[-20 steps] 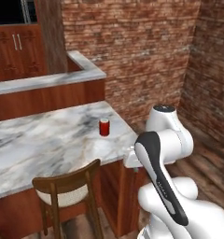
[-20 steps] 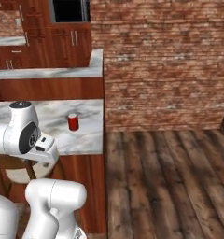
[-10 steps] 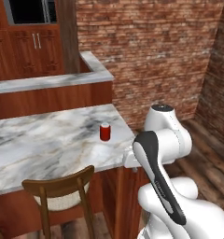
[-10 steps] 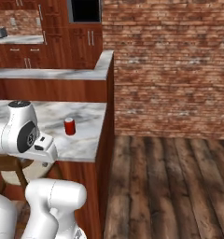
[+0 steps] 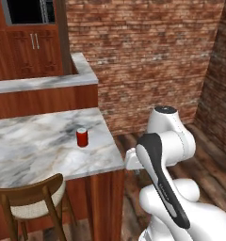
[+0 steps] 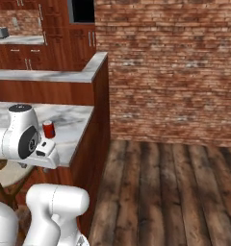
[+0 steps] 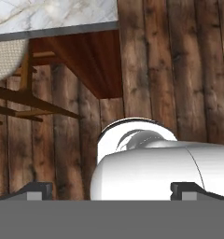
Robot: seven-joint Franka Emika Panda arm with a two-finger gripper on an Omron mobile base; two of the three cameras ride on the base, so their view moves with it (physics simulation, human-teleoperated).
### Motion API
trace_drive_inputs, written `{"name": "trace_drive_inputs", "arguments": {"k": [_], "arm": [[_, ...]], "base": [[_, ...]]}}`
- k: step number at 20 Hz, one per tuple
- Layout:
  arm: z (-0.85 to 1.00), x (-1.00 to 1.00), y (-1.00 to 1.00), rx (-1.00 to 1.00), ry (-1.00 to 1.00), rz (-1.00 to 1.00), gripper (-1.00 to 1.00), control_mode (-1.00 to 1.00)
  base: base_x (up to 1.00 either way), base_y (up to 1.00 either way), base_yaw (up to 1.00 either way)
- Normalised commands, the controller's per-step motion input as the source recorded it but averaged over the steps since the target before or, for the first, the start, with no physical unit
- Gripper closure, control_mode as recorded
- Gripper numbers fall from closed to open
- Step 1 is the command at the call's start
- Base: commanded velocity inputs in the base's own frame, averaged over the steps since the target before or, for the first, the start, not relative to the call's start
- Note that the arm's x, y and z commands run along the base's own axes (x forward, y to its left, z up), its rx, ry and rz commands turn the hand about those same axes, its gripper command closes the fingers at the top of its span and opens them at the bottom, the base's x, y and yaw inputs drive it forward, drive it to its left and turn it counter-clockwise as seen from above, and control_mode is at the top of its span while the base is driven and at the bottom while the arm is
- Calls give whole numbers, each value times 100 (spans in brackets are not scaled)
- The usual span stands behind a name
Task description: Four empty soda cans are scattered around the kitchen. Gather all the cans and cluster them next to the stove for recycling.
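Red soda can upright on marble counter; jaws apart, empty

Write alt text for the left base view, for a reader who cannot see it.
A small red soda can stands upright on a white marble counter, near its right end. The white robot arm rises at lower right, a wooden chair sits under the counter's near edge, and a brick wall stands behind.
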Motion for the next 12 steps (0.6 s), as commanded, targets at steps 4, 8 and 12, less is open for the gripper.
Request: {"name": "trace_drive_inputs", "arguments": {"k": [4, 8, 12], "arm": [[0, 0, 0, 0, 0, 0, -100, 100], [0, 0, 0, 0, 0, 0, -100, 100], [0, 0, 0, 0, 0, 0, -100, 100]], "base": [[50, 0, 6], [39, 28, 0], [24, 37, -1]]}}
